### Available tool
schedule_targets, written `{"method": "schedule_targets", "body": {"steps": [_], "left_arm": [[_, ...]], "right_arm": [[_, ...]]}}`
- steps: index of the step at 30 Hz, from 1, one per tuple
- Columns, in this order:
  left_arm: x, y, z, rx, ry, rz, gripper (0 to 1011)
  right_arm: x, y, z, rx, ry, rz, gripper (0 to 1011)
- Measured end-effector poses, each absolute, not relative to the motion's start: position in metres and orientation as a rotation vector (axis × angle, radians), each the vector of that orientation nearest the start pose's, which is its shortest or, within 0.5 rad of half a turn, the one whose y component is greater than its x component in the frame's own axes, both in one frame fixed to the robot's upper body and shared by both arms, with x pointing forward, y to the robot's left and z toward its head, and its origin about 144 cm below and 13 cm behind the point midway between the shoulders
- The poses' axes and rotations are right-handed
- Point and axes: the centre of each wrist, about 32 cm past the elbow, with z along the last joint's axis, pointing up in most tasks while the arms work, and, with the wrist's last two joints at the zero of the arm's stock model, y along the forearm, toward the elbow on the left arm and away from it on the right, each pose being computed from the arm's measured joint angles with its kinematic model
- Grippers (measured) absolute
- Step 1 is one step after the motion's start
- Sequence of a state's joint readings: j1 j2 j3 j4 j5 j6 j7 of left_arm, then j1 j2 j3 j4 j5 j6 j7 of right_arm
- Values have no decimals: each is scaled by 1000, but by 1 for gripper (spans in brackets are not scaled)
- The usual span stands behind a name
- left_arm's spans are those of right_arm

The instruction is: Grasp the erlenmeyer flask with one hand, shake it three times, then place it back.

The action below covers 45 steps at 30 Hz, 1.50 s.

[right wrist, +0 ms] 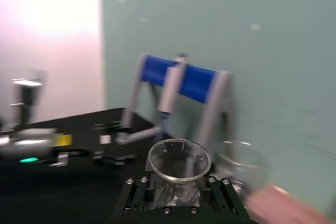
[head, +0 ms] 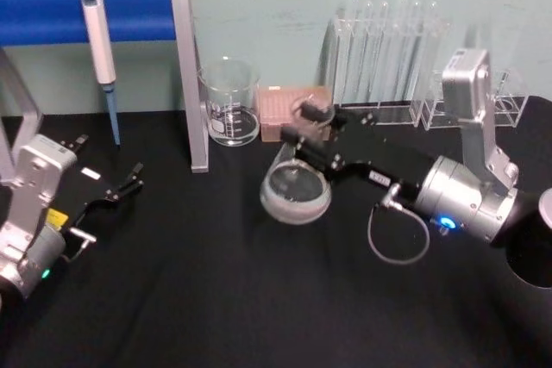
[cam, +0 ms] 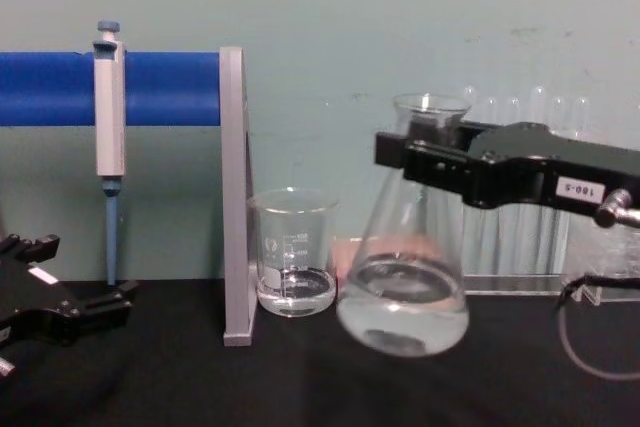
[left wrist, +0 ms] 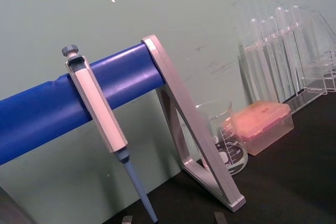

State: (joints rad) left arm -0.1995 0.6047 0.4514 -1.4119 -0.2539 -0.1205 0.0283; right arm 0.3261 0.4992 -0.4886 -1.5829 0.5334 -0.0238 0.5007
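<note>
Above the black table in the head view, your right gripper is clamped on the neck of the erlenmeyer flask. The flask leans over, just in front of the pink box. Your left gripper sits far off to the left, fingers spread, holding nothing. From the left wrist, you see a pipette hanging on the blue stand. From the right wrist, the flask's round mouth sits between the black fingers. From the chest, the flask is tilted, with a little clear liquid low down.
</note>
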Motion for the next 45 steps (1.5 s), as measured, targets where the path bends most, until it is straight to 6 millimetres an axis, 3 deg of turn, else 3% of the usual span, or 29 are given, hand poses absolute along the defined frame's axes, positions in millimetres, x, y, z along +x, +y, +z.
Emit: {"method": "schedule_targets", "body": {"steps": [12,25,38,45], "left_arm": [[489,310,1140,304,-285,1248,1001],[489,310,1140,304,-285,1248,1001],[489,310,1140,305,-285,1248,1001],[489,310,1140,305,-285,1248,1001]], "right_arm": [[517,-236,1217,38,-123,-952,456],[520,-237,1214,23,-128,-1150,456],[521,-238,1213,16,-125,-1224,456],[522,-238,1213,10,-122,-1158,456]]}}
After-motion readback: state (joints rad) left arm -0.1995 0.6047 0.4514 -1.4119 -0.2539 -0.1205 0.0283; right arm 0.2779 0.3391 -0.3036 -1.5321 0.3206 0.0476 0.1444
